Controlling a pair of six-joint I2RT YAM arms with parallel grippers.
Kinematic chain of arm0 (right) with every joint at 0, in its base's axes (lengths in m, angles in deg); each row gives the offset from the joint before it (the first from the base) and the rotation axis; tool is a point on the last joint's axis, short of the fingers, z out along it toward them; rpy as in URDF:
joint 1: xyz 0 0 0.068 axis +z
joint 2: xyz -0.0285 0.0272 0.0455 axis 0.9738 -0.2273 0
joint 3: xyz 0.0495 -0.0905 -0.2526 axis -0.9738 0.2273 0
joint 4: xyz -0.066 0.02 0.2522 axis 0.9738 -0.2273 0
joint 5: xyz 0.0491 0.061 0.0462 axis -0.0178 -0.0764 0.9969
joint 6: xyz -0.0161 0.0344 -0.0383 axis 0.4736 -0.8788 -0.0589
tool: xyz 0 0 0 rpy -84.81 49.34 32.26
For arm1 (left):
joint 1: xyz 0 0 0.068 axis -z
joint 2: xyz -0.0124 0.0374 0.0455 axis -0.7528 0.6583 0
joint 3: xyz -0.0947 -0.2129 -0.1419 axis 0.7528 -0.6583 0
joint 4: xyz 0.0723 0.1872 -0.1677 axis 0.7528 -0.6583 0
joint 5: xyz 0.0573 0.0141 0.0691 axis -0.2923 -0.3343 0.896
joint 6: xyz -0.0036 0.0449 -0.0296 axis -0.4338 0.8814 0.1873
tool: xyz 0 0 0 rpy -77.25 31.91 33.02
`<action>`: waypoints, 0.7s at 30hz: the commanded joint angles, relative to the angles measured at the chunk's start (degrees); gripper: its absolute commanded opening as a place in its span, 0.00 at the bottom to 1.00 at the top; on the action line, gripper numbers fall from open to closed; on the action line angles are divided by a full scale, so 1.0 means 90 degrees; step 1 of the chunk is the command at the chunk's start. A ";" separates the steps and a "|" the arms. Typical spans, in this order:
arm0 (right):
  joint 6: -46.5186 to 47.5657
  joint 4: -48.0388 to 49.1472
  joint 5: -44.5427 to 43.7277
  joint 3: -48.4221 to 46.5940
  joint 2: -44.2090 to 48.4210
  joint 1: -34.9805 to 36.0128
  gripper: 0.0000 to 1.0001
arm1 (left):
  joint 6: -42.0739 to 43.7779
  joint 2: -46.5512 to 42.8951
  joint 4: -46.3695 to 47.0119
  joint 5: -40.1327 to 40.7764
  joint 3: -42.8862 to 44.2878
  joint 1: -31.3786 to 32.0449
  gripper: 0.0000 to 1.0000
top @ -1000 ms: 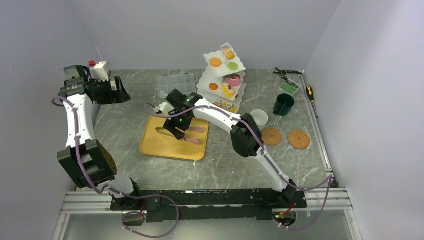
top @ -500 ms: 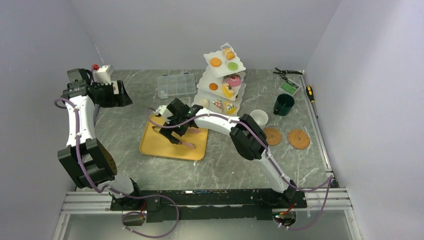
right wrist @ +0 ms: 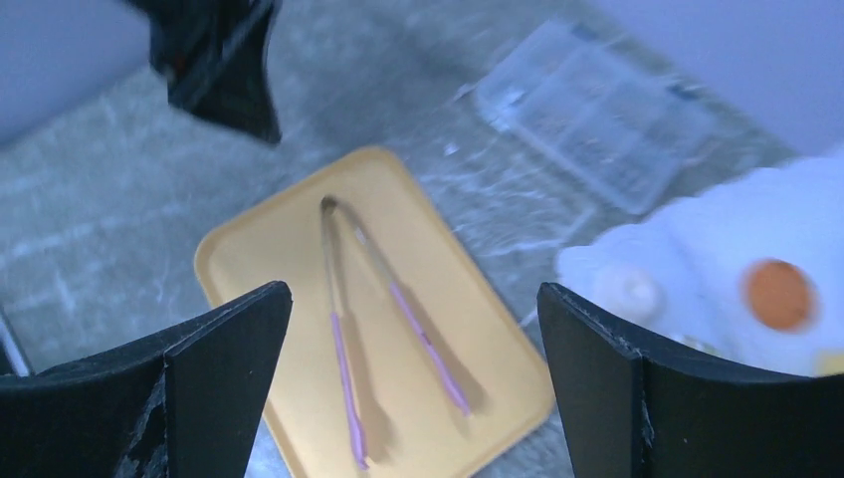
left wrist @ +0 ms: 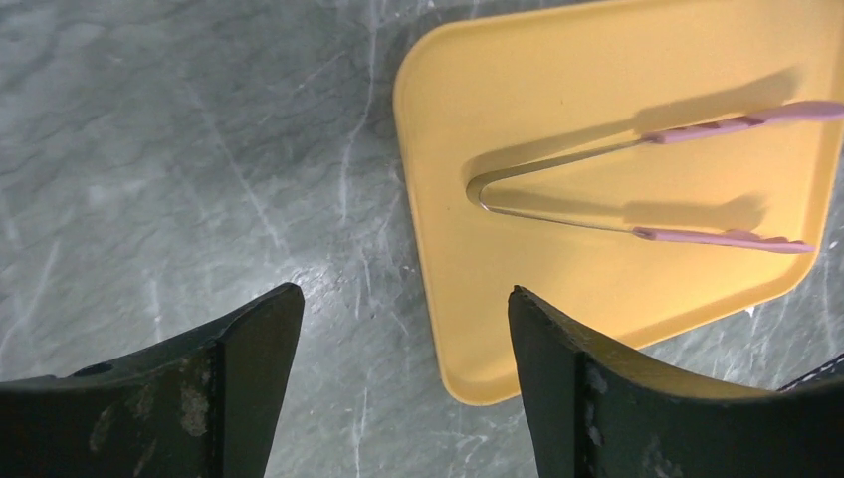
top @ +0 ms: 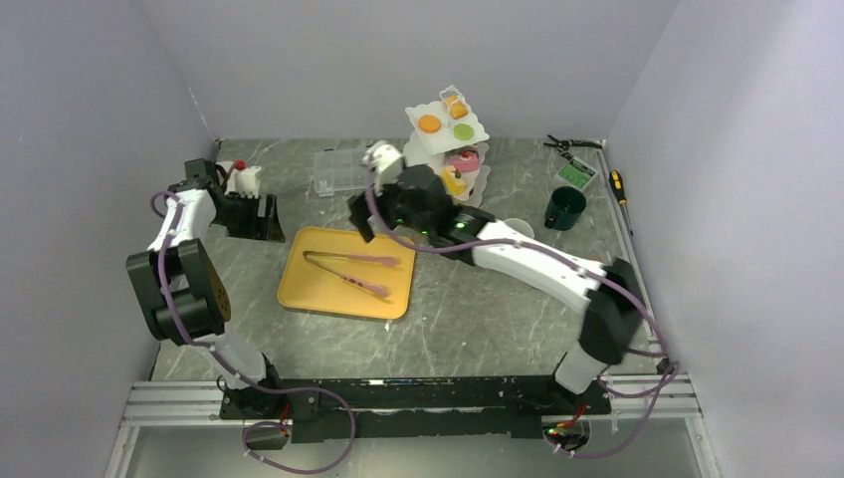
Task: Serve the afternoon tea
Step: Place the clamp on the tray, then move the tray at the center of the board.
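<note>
White three-tier scalloped stand (top: 445,139) upright at the back, tiers laden with colourful toy pastries (top: 429,123); dark-green mug (top: 564,207) upright to its right.

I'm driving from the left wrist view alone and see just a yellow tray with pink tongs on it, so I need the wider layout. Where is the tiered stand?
Observer: The white three-tier stand is at the back of the table, beyond the far right corner of the yellow tray, with pastries on it.
Operator: And the mugs?
Observer: The dark-green mug stands to the right of the stand. The white mug peeks out from behind the right arm.
Operator: What about the right pincer?
Observer: The right pincer is open and empty. It hovers by the tray's far edge, near the stand.
</note>
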 commanded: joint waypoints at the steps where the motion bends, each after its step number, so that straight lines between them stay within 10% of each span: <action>1: -0.0726 0.1107 -0.1164 0.1218 0.1358 -0.0408 1.00 | 0.0448 0.0370 0.0216 0.0409 0.0038 0.0445 0.78; 21: -0.1973 0.0519 -0.2947 0.4034 0.4343 -0.1999 1.00 | 0.0372 0.1860 0.1160 0.1729 -0.0032 0.1210 0.40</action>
